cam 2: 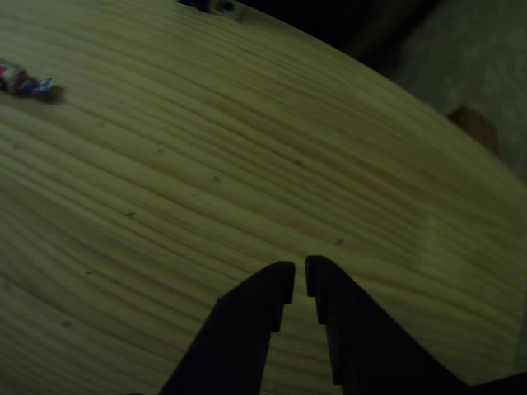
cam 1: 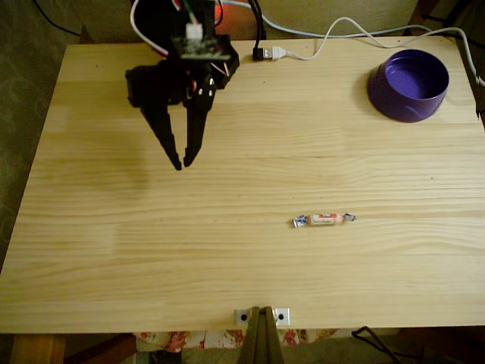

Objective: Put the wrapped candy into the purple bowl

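Two tapered black fingers (cam 1: 183, 162) nearly closed over grainy pine table (cam 1: 265, 258); twisted-end wrapped candy (cam 1: 324, 219), round purple bowl (cam 1: 408, 84) apart

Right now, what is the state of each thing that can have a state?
wrapped candy: lying flat on the table, not held, wrapper closed.
purple bowl: upright, empty.
gripper: above the table, holding nothing, fingertips nearly closed with a thin gap.
white cable: plugged into a black connector.
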{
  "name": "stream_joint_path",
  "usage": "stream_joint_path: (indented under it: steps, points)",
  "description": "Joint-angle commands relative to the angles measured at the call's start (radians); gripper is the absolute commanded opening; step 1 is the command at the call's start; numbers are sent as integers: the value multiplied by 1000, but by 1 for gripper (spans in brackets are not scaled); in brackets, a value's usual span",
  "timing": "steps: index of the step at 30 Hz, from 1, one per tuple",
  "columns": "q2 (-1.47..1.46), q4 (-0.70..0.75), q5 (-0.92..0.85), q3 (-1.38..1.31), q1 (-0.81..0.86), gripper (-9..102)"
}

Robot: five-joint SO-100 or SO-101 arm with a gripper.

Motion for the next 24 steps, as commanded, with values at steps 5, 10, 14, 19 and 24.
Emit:
stream_joint_path:
  steps: [5,10,14,19,24]
  points:
    - [-377,-44,-61,-305,-23,7]
    - [-615,-66,-94,-446,-54,10]
    - [-641,-66,-146,-453,-118,13]
    - [-696,-51,-238,-491,-186,17]
    - [-842,-55,-318,-620,-213,18]
